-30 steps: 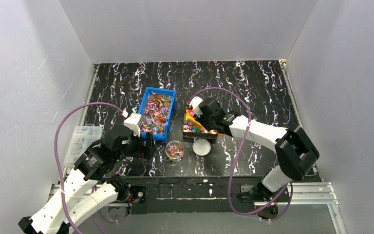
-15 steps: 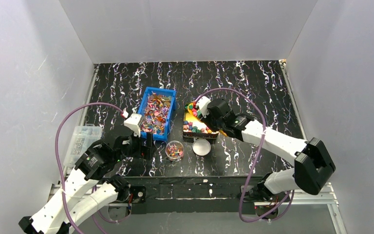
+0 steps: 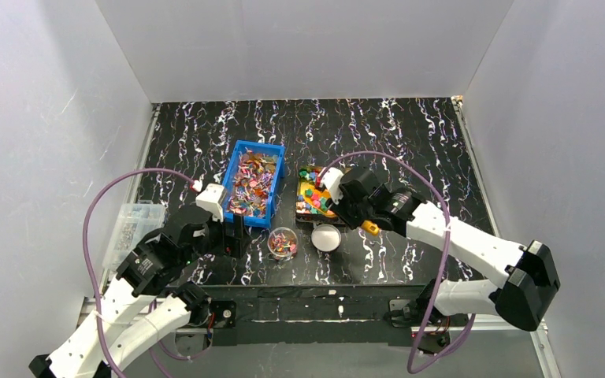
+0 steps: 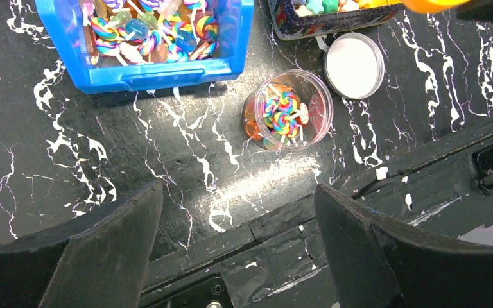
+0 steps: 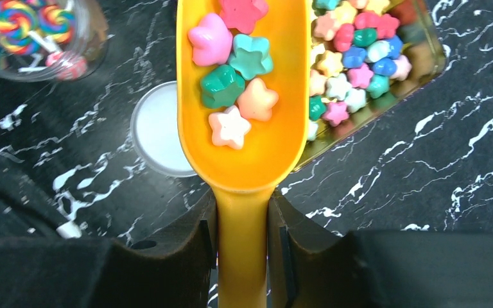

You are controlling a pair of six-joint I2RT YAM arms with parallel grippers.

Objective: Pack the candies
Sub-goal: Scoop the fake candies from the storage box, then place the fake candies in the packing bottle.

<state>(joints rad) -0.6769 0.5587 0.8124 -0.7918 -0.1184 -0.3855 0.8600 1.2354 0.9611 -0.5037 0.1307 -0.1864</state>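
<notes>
Star-shaped candies point(image 5: 359, 64) in pink, green, blue and yellow fill a dark tray point(image 3: 302, 206). My right gripper point(image 5: 242, 237) is shut on the handle of a yellow scoop point(image 5: 241, 147). The scoop holds several star candies point(image 5: 231, 70) and hangs over the tray's near edge and a white lid point(image 5: 154, 138). Wrapped swirl candies point(image 4: 154, 32) lie in a blue bin point(image 3: 237, 161). A clear cup point(image 4: 287, 109) beside the lid point(image 3: 326, 237) holds swirl lollipops. My left gripper point(image 4: 237, 244) stands open and empty near the table's front edge, short of the cup point(image 3: 283, 242).
A clear plastic box point(image 3: 130, 228) sits at the table's left edge. Black tape covers the table's front edge point(image 4: 359, 192) under my left gripper. White walls close in the left, back and right sides.
My right gripper has drawn the loaded scoop out of the tray, toward the near side and over the lid. The left gripper has hardly moved.
</notes>
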